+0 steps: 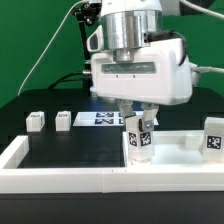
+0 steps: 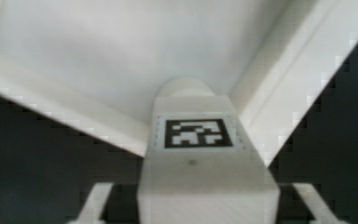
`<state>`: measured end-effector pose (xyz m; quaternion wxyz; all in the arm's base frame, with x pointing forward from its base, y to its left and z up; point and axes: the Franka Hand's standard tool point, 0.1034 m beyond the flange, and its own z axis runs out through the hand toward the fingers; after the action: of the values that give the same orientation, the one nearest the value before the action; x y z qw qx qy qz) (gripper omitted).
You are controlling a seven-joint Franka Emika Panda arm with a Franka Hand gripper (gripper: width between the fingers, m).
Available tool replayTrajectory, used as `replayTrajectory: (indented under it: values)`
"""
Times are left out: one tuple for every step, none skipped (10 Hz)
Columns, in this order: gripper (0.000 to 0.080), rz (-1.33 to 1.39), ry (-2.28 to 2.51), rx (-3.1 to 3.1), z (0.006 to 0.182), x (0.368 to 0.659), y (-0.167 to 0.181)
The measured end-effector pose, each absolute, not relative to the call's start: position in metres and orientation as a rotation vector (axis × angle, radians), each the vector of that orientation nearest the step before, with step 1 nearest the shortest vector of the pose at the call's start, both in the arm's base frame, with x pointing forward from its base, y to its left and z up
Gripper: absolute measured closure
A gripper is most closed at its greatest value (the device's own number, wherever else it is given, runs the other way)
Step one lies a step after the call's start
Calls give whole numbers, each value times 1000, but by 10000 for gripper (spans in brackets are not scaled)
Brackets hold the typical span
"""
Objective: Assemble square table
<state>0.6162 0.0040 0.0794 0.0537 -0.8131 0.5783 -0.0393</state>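
Observation:
My gripper (image 1: pixel 138 128) is shut on a short white leg (image 1: pixel 138 142) with a black-and-white tag and holds it upright at the near left corner of the white square slab (image 1: pixel 185 150). In the wrist view the leg (image 2: pixel 197 150) fills the middle between my fingers (image 2: pixel 98 198), with the slab (image 2: pixel 105 50) beyond it. I cannot tell whether the leg's foot touches the slab. A second tagged leg (image 1: pixel 214 136) stands at the exterior view's right. Two more legs (image 1: pixel 36 121) (image 1: pixel 64 119) lie on the black table at the left.
The marker board (image 1: pixel 98 119) lies flat behind my gripper. The long low white border wall (image 1: pixel 60 180) runs along the front and up the exterior view's left side. Cables hang behind the arm.

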Motion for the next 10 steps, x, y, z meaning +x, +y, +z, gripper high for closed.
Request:
replayTrajectory:
  values:
    - [509,-113,1802,-2431,79,616,4]
    - [509,-111,1810,-2424,79,616,4]
    - [414,-111,1809,-2425,79,616,4]
    - [414,-114,1766,-2458,79,616,4]
    - [224,-115,1755,-2467,79,616,5]
    - [173,-125,1620,-2565,80,617,6]
    - [173,-135,1486,-2649,81,618,7]
    - [155,-145,1330,-2741,81,618,9]
    - [150,-146,1185,-2810,81,618,13]
    - [150,-136,1078,-2857,80,617,15]
